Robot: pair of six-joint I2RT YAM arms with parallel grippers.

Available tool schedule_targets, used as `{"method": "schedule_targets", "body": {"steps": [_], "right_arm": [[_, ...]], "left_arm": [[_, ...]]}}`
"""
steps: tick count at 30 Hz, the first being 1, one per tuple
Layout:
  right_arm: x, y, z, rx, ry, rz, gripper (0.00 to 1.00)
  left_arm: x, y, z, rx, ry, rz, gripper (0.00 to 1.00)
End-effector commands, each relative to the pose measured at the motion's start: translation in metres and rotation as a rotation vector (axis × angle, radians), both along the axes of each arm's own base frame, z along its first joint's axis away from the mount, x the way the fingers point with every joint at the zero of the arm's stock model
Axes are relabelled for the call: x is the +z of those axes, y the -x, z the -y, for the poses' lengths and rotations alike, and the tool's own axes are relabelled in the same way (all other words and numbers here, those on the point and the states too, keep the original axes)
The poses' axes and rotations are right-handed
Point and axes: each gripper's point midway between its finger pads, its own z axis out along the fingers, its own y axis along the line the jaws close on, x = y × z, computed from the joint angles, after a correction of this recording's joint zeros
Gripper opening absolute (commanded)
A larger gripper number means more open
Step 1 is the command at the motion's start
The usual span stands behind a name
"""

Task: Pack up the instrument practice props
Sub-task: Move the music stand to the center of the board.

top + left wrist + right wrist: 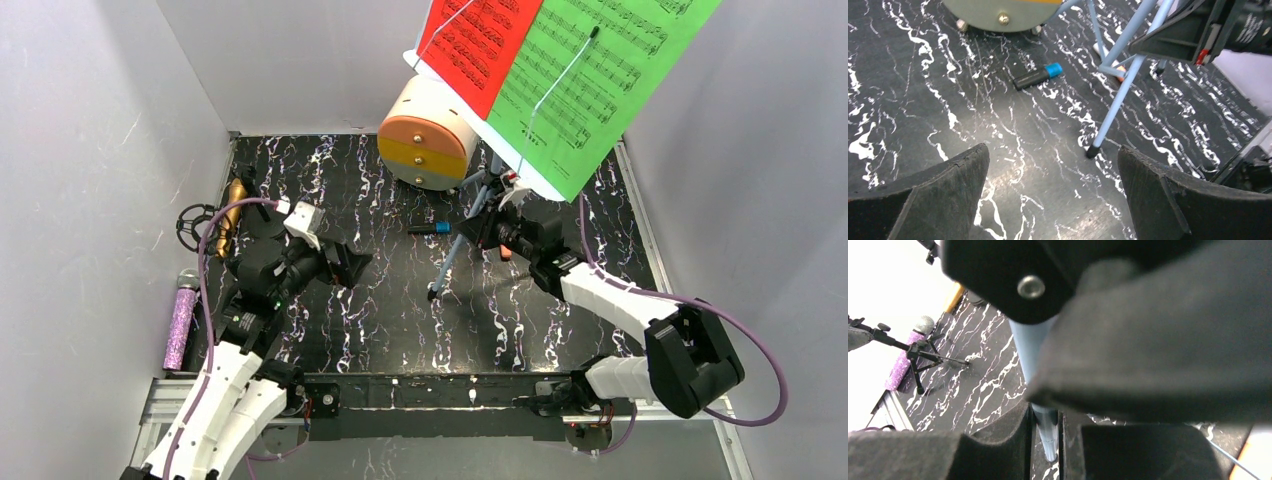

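The pale-blue sheet-music tripod is being held by its pole near the middle of the black marbled table. It is being pinched by the right gripper, whose fingers are pressed against the pole from both sides. One leg is being rested on the table through its black foot, and the stand is being kept tilted, with its head high at the back right.

A red music sheet and a green music sheet are being carried side by side on that head. Printed staves of notes are being shown on both. No title or other wording is being made out at this size.

The left gripper is being held above bare table with its fingers spread wide and nothing between them. White lettering on the right arm's black housing is being shown in the left wrist view, but too blurred to be read.

The gold microphone is being left lying at the far left edge of the table. The silver-headed purple microphone is lying nearer along the same edge. A small black mic tripod is standing just beside them.

A short black cylinder with a blue end is lying in front of the round cream-and-orange drawer cabinet.
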Motion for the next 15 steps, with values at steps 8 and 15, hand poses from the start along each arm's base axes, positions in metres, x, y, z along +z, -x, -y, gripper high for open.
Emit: {"method": "schedule_targets", "body": {"steps": [8,15], "right_arm": [[0.018,0.001,-0.034,0.145,-0.017,0.028,0.11],[0.019,0.000,-0.025,0.110,0.017,0.046,0.35]], "left_arm": [[0.065,-0.021,0.033,-0.083,0.217,0.057,0.94],[0.080,-0.023,0.042,-0.097,0.268,0.076,0.94]]}}
